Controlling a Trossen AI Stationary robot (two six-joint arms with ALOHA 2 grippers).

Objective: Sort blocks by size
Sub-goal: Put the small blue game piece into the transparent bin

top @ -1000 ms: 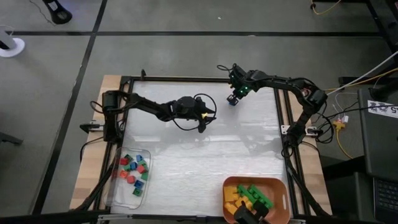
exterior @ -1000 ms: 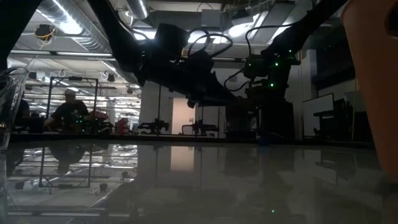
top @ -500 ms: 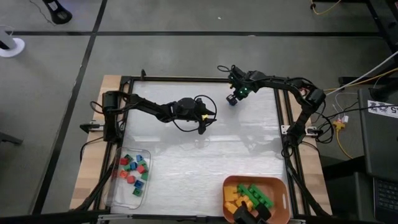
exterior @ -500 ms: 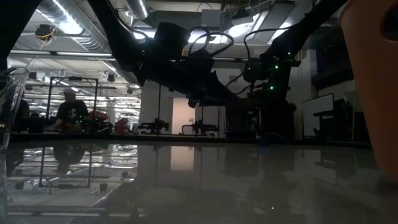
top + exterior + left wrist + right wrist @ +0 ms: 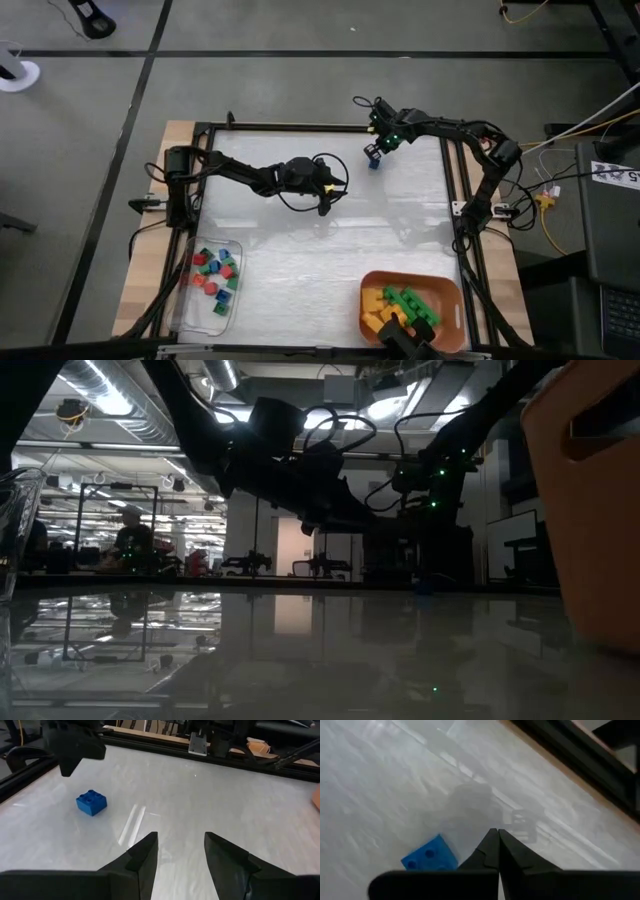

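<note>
My right gripper (image 5: 371, 150), fingers pressed together and empty, hovers just beside the small blue studded plastic brick (image 5: 374, 163) lying on the white tabletop (image 5: 330, 260); my left gripper (image 5: 326, 206) waits mid-table, fingers apart.

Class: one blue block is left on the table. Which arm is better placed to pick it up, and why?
The right. Its gripper hangs beside the blue block, fingers shut; the left gripper sits farther off, open.

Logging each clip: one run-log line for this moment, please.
right gripper: shut, beside blue block | left gripper: open, mid-table | clear bin: small blocks | orange bin: larger
</note>
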